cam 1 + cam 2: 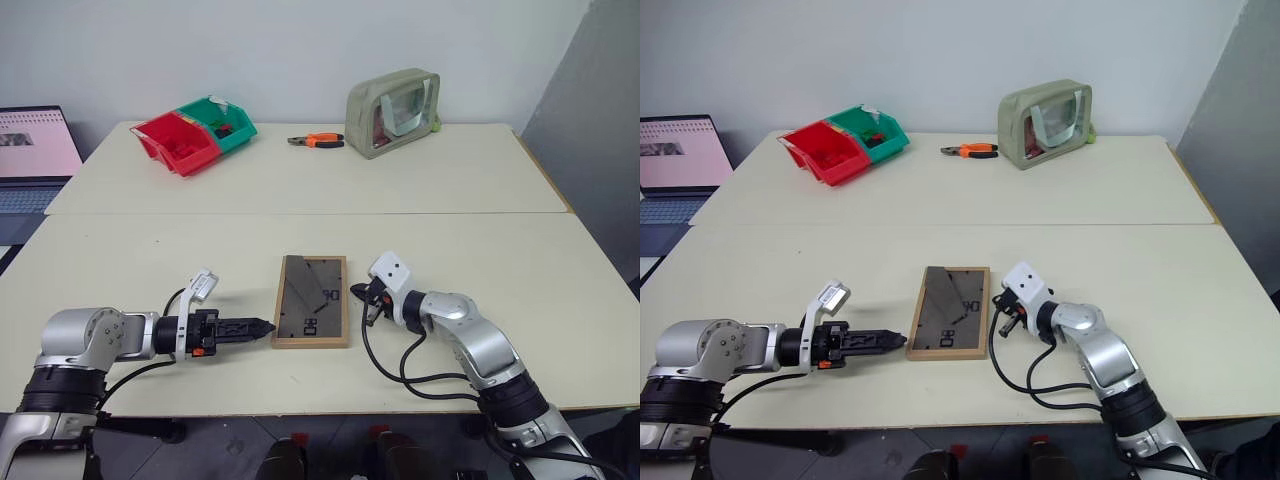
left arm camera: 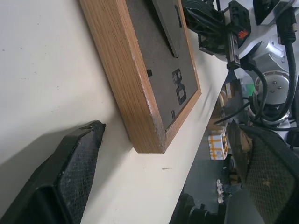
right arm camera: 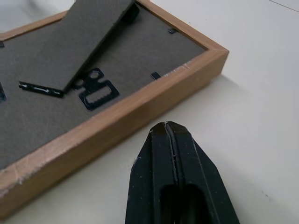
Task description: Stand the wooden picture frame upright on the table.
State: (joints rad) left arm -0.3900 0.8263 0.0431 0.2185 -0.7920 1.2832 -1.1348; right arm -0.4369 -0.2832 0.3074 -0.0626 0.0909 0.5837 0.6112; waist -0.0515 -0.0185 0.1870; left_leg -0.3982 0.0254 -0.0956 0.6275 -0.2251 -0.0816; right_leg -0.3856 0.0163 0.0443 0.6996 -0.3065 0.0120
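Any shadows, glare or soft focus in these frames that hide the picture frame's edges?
Left eye view: even light, no glare, wooden picture frame crisp on the table. Left wrist view: near finger casts a soft shadow short of the frame's corner; background beyond the table edge is blurred. Right wrist view: frame edge sharp, closed fingertips slightly soft.

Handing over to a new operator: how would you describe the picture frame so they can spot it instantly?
On the near half of the cream table, between the left gripper and right gripper, lies the wooden picture frame. It is face down, the one light-wood rectangle, its dark grey back and stand showing.
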